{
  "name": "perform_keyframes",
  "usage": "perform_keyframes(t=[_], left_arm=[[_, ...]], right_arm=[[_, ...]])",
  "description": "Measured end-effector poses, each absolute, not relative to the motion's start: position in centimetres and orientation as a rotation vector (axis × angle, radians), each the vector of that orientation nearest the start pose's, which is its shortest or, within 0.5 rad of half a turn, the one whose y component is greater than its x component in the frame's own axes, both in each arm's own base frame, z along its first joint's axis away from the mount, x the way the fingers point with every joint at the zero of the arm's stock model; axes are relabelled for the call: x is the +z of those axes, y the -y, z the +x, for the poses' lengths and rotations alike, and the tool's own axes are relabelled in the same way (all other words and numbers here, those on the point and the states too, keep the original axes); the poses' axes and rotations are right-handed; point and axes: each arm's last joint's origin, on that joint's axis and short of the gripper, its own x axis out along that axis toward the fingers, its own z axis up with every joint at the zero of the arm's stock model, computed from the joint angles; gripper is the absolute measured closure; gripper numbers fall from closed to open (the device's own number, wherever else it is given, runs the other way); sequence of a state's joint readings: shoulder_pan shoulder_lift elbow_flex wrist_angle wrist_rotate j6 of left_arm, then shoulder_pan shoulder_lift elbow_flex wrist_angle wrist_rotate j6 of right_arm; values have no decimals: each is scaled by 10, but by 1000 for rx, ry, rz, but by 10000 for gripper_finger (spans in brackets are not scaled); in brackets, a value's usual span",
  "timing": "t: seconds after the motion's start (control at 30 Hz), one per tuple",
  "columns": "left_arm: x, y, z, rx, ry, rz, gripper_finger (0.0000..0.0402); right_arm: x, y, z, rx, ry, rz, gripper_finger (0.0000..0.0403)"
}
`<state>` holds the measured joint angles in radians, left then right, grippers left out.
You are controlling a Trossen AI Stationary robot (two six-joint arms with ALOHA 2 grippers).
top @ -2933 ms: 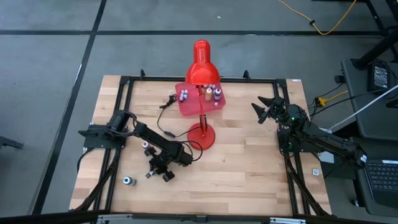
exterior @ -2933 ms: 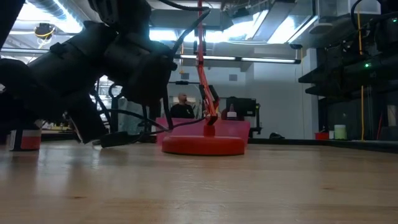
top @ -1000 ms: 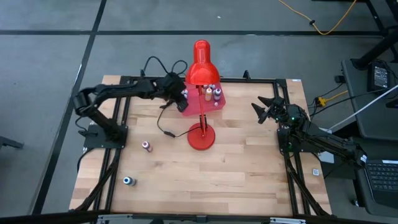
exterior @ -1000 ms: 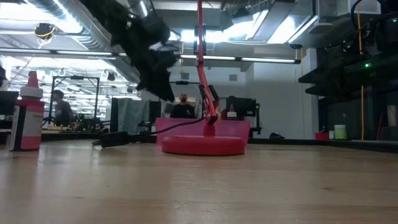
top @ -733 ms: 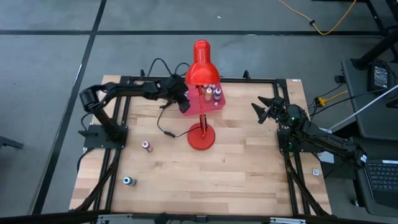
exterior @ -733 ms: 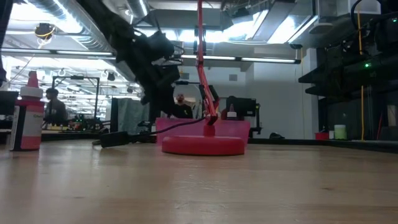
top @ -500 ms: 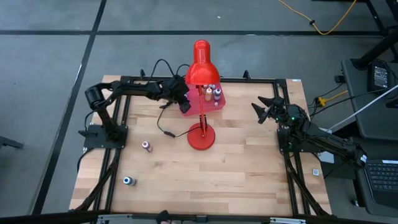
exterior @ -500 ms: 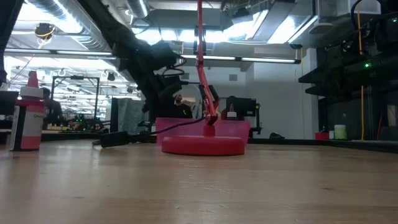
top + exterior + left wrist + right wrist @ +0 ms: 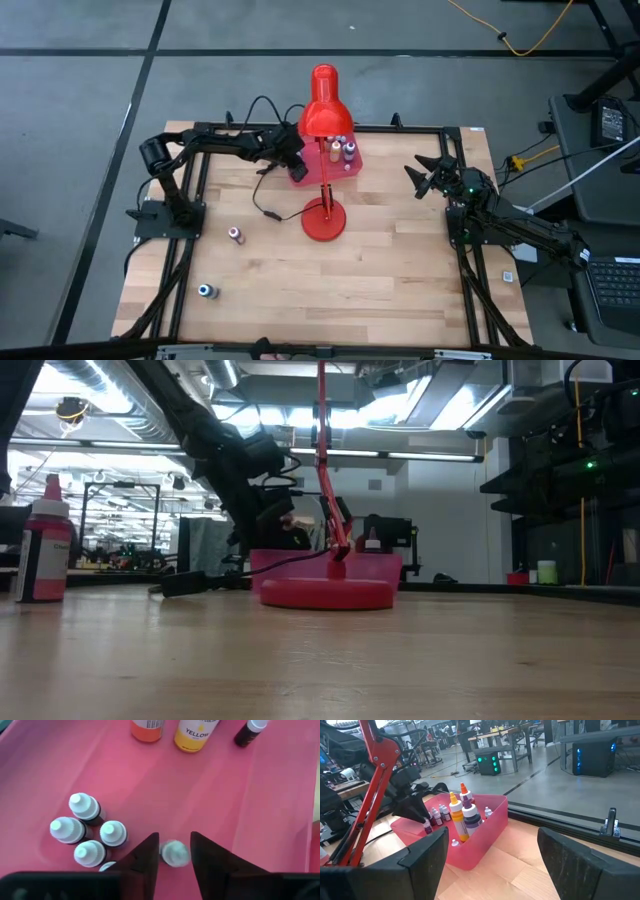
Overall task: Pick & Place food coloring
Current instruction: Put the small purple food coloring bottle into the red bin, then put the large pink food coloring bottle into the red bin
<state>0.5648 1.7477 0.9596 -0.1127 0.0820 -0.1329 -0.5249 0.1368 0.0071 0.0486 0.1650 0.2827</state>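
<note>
The pink tray [image 9: 348,178] sits at the far middle of the table, behind the red lamp's base [image 9: 323,220]. My left gripper [image 9: 297,167] reaches down into the tray's left end, partly open around a small food coloring bottle [image 9: 175,854], of which only the blurred pale cap shows. Several more pale-capped bottles [image 9: 86,831] stand in the tray beside it, and taller ones [image 9: 192,732] stand farther in. Two bottles stand on the table's left part [image 9: 236,235] [image 9: 206,291]. My right gripper [image 9: 421,176] waits open at the right side. My left gripper has the small bottle between its two fingers [image 9: 147,857], coming from above and pointing down into the tray. The pale cap [image 9: 175,854] faces up between the fingertips. The fingers hide the bottle's body and whether its foot rests on the tray floor.
The red desk lamp rises in front of the tray, its head [image 9: 323,100] over the tray's far side and its black cord [image 9: 265,195] trailing left. A red-bodied bottle [image 9: 43,550] stands close to the low camera. A black frame [image 9: 200,130] edges the table.
My left gripper has moved a long way toward the far side and slightly up, from the table's near left part into the tray. The arm's elbow has swung toward the far edge.
</note>
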Motion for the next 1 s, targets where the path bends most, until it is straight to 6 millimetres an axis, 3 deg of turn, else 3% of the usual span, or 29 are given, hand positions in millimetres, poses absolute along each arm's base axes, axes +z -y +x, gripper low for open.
perform_keyframes(t=[0.2,0.43,0.57,0.7,1.0], left_arm=[[155,-181,289,514,-846,-423,271],[165,-179,286,521,-824,-439,266],[184,-176,283,521,-766,-422,268],[215,-168,273,542,-682,-447,265],[267,-117,221,717,-774,-501,248]], right_arm=[[159,57,89,-697,16,286,97],[159,57,89,-697,16,285,97],[160,57,89,-696,16,285,97],[159,57,89,-697,16,285,97],[159,57,89,-697,16,286,97]])
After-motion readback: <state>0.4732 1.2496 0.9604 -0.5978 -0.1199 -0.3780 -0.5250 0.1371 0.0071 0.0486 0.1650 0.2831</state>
